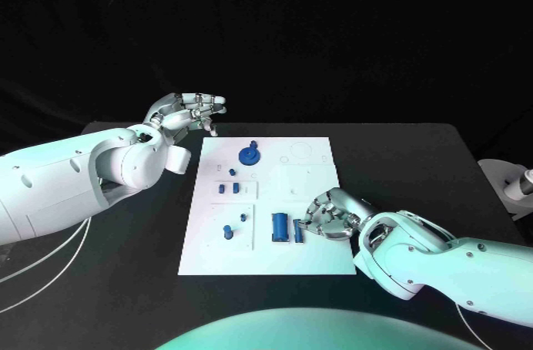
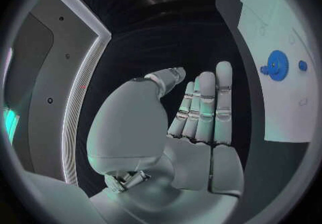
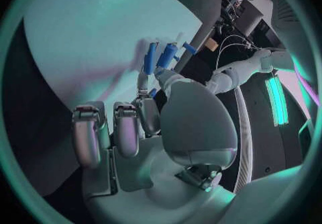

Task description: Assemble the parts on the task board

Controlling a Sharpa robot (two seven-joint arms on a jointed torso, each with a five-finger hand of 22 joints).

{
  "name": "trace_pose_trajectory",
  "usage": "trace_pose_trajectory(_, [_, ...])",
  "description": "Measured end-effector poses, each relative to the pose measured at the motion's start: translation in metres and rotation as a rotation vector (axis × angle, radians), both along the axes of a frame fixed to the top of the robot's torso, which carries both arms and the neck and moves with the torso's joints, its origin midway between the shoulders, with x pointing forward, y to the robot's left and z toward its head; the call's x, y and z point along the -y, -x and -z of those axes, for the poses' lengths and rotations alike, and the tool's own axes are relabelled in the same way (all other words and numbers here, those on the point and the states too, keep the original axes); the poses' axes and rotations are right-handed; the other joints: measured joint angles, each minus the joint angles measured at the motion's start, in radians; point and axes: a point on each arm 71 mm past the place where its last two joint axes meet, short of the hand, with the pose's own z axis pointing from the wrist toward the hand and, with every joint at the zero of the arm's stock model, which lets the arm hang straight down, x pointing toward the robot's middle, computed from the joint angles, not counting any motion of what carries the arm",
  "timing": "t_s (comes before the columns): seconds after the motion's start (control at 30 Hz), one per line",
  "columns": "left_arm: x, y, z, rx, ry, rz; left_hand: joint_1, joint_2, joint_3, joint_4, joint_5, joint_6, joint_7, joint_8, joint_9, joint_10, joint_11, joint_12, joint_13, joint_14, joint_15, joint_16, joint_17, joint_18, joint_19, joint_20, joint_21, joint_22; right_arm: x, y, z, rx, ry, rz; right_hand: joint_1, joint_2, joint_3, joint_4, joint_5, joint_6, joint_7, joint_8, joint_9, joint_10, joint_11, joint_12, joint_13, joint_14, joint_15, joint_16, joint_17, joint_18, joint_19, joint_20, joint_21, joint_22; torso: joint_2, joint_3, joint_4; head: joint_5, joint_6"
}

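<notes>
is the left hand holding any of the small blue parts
No, the left hand hangs off the far left corner of the white task board with nothing in it, its fingers straight and bare.

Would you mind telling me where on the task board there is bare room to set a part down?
The task board is bare along its near edge, below the two blue cylinders, and mostly bare in its right column behind the right hand. The left column is crowded: the blue gear and small blue pieces down to the near-left recess. The left hand hovers off the far-left corner.

Right hand (image 1: 324, 215) hides the task board's (image 1: 211, 261) edge.
</notes>
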Motion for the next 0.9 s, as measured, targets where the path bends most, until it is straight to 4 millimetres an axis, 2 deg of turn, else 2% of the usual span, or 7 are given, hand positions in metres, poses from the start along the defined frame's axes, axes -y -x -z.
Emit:
trace_pose_trajectory(0.2, [0.0001, 0.0, 0.0, 0.0, 0.0, 0.001, 0.0, 0.0, 0.0, 0.0, 0.0, 0.0, 0.0, 0.0, 0.0, 0.0, 0.0, 0.0, 0.0, 0.0, 0.0, 0.0, 0.0, 0.0, 0.0, 0.0, 0.0, 0.0, 0.0015, -0.0021, -0.0045, 0.078, -0.029, -0.048, 0.088, 0.01, 0.041, -0.049, -0.055, -0.054, 0.033, -0.063, -0.034, -0.018, 0.025, -0.02, 0.0, -0.002, 0.013, 0.0, 0.0, 0.0, 0.0, 0.011, 0.0, 0.0, 0.0, -0.0004, -0.0004, 0.0, 0.0])
trace_pose_trajectory(0.33, [0.0002, 0.0001, 0.0001, 0.0, 0.0, 0.001, 0.0, 0.0, 0.0, 0.0, 0.0, 0.0, 0.0, 0.0, 0.0, 0.0, 0.0, 0.0, 0.0, 0.0, 0.0, 0.0, 0.0, 0.0, 0.0, 0.0, 0.0, 0.0, 0.0008, -0.0027, -0.0066, 0.121, -0.046, -0.088, 0.145, 0.024, 0.107, -0.095, -0.06, -0.067, 0.048, -0.106, -0.066, -0.022, 0.042, -0.02, 0.0, -0.002, 0.031, 0.0, 0.0, 0.0, 0.0, 0.022, 0.0, 0.0, 0.0, -0.0005, -0.0004, -0.001, -0.001])
trace_pose_trajectory(0.53, [0.0002, 0.0, 0.0002, -0.001, 0.0, 0.001, 0.0, 0.0, 0.003, 0.003, 0.0, 0.0, 0.0, 0.004, 0.0, 0.0, 0.0, 0.0, 0.0, -0.004, 0.004, 0.0, 0.0, 0.0, 0.0, 0.0, 0.0, 0.0, 0.0003, -0.001, -0.0034, 0.147, -0.053, -0.129, 0.163, 0.025, 0.212, -0.162, 0.027, -0.049, 0.065, -0.154, -0.109, -0.021, 0.05, -0.02, 0.001, -0.002, 0.038, 0.0, 0.0, 0.0, 0.002, 0.032, 0.0, 0.0, 0.0, -0.0011, -0.0002, -0.001, -0.003])
trace_pose_trajectory(0.63, [0.0001, -0.0001, 0.0002, -0.001, 0.0, 0.001, 0.0, 0.0, 0.003, 0.003, 0.0, 0.0, 0.0, 0.004, 0.0, 0.0, 0.0, 0.0, 0.0, -0.004, 0.004, 0.0, -0.001, 0.0, 0.0, 0.0, 0.0, 0.0, -0.0001, -0.0008, -0.0017, 0.151, -0.051, -0.141, 0.164, 0.025, 0.23, -0.176, 0.039, -0.048, 0.066, -0.16, -0.117, -0.021, 0.05, -0.02, 0.001, -0.002, 0.038, 0.0, 0.001, 0.0, 0.0, 0.036, 0.0, 0.0, 0.0, -0.0011, 0.0001, 0.0, -0.005])
trace_pose_trajectory(0.73, [0.0, -0.0001, 0.0002, -0.001, 0.0, 0.001, 0.0, 0.0, 0.003, 0.003, 0.0, 0.0, 0.0, 0.004, 0.0, 0.0, 0.0, 0.0, 0.0, -0.004, 0.004, 0.0, -0.001, 0.0, 0.0, 0.0, 0.0, 0.0, -0.0008, -0.0006, -0.0002, 0.153, -0.049, -0.154, 0.154, 0.035, 0.273, -0.196, 0.116, -0.046, 0.069, -0.178, -0.13, -0.025, 0.057, -0.02, 0.0, -0.002, 0.045, 0.0, 0.001, 0.0, 0.0, 0.036, 0.0, 0.0, 0.0, -0.0011, 0.0005, 0.0, -0.006])
trace_pose_trajectory(0.8, [0.0, -0.0001, 0.0003, -0.001, 0.0, 0.001, 0.0, 0.0, 0.003, 0.003, 0.0, 0.0, 0.0, 0.004, 0.0, 0.0, 0.0, 0.0, 0.0, -0.004, 0.004, 0.0, -0.001, 0.0, 0.0, 0.0, 0.0, 0.0, -0.0013, -0.0003, 0.0005, 0.152, -0.047, -0.162, 0.147, 0.042, 0.29, -0.206, 0.142, -0.043, 0.072, -0.182, -0.135, -0.023, 0.059, -0.017, 0.0, -0.002, 0.045, 0.0, 0.001, 0.0, 0.0, 0.036, 0.0, 0.0, 0.0, -0.0011, 0.0005, 0.001, -0.007])
trace_pose_trajectory(0.9, [-0.0001, -0.0001, 0.0003, -0.001, 0.0, 0.001, 0.0, 0.0, 0.003, 0.003, 0.0, 0.0, 0.0, 0.004, 0.0, 0.0, 0.0, 0.0, 0.0, -0.004, 0.004, 0.0, -0.001, 0.0, 0.0, 0.0, 0.0, 0.0, -0.0017, -0.0001, 0.0013, 0.15, -0.044, -0.17, 0.139, 0.05, 0.308, -0.213, 0.151, -0.043, 0.072, -0.182, -0.14, -0.023, 0.059, -0.016, 0.0, -0.002, 0.045, 0.0, 0.001, 0.0, 0.0, 0.036, 0.0, 0.0, 0.0, -0.0011, 0.0005, 0.001, -0.008])
